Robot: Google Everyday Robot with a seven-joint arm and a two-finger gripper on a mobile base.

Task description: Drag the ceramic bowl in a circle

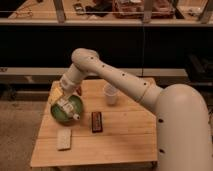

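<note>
Over upright green ceramic bowl [58,116]: pincer [71,113]

The robot's bulky white body [186,127] filled the lower right of the view. From it the single arm [122,77] reached up and leftward to a rounded elbow [82,57], then bent sharply down into a short forearm [70,80]. At its end, low and left of centre, the gripper [69,107] pointed downward and slightly right, its fingers spread apart.
</note>
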